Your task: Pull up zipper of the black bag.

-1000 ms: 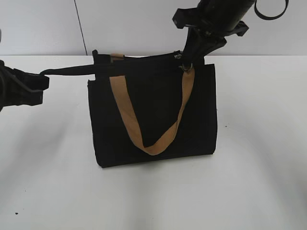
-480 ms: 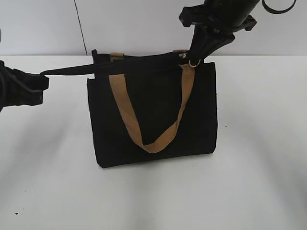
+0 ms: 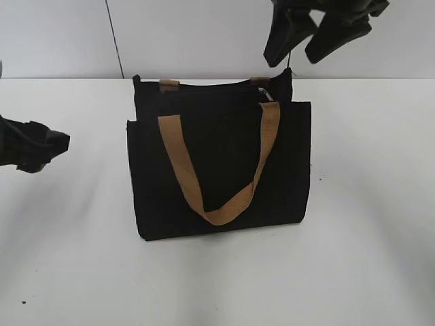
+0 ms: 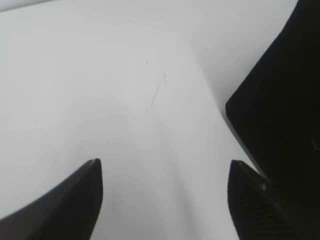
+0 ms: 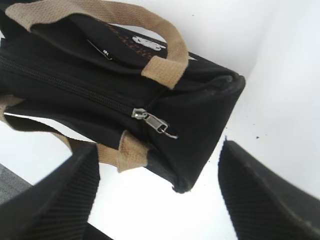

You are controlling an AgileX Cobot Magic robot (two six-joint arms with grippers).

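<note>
1. I see the black bag (image 3: 221, 166) standing upright in the middle of the white table (image 3: 367, 272), its near face toward me and one tan strap handle (image 3: 221, 163) hanging in a loop down that face. Standing like this, the top edge is open to a reach from above.
2. In the right wrist view the zipper (image 5: 75, 89) runs along the bag's top, and its silvery pull tab (image 5: 159, 125) lies flat at the end of the track near the bag's corner. I judge the zip is drawn closed, or very nearly so.
3. My right gripper (image 3: 307, 46) hangs above and just behind the bag's far right top corner, apart from it. Its fingers (image 5: 265, 195) are spread wide with nothing between them; the tab lies free below.
4. My left gripper (image 3: 41, 146) sits low over the table, well to the left of the bag. Its fingers (image 4: 65, 200) are also spread and hold nothing; only the bag's side shows at the right edge of that wrist view.
5. With both arms clear of the fabric, I judge the bag stands by itself.
</note>
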